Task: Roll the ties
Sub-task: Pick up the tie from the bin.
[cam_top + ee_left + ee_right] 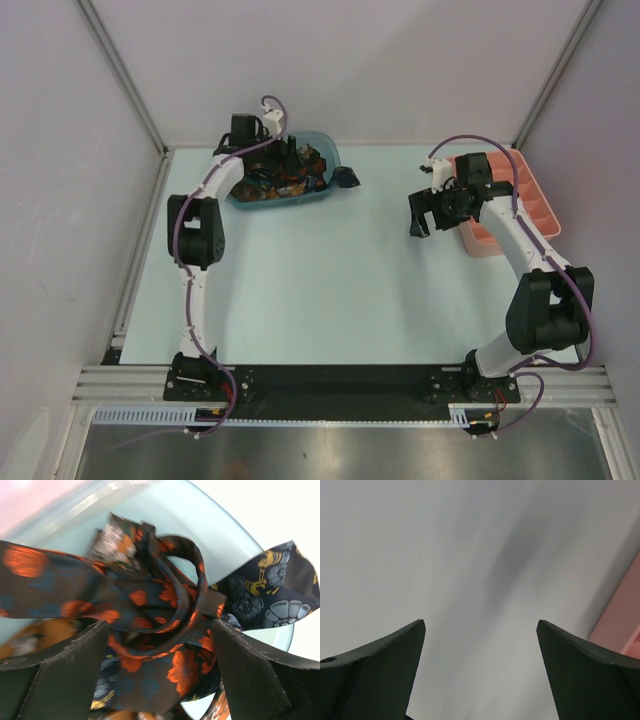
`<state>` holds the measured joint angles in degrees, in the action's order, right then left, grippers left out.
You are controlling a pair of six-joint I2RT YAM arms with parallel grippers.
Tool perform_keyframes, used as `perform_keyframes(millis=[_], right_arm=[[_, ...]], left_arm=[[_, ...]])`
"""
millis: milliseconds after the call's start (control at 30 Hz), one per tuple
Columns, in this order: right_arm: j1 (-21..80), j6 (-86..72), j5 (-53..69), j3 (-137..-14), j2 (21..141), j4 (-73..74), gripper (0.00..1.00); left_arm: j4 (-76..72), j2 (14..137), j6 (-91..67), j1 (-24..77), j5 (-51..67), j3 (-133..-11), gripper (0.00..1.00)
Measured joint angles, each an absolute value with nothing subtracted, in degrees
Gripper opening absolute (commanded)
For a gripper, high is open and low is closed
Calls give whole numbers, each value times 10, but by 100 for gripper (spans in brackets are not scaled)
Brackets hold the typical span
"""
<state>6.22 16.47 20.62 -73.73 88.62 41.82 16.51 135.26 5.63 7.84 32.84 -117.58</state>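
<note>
Several ties (285, 180), dark with orange-red blotches, lie tangled in a blue basket (331, 152) at the back left. One dark tie end (346, 178) hangs over the basket's right rim. My left gripper (272, 152) is above the ties in the basket. In the left wrist view its jaws (160, 630) stand wide open on either side of a looped orange-flowered tie (150, 600); the fabric fills the gap between them. A tie with a grey and yellow pattern (270, 595) lies to the right. My right gripper (425, 212) is open and empty above the table (480, 622).
A pink compartment tray (530, 200) stands at the back right, just right of the right gripper; its edge shows in the right wrist view (620, 622). Grey walls enclose the table on the left, back and right. The basket wall (220, 535) curves behind the ties.
</note>
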Motion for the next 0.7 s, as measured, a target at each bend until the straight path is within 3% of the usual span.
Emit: perform_keyframes(millis=[333,700], right_arm=[[56,166,197,-738,886,422,100],[51,168,197,-741,887,422,100]], left_arm=[[223,1405,66,89,322,-1235,82],[298,1405,117,91,321,-1269,84]])
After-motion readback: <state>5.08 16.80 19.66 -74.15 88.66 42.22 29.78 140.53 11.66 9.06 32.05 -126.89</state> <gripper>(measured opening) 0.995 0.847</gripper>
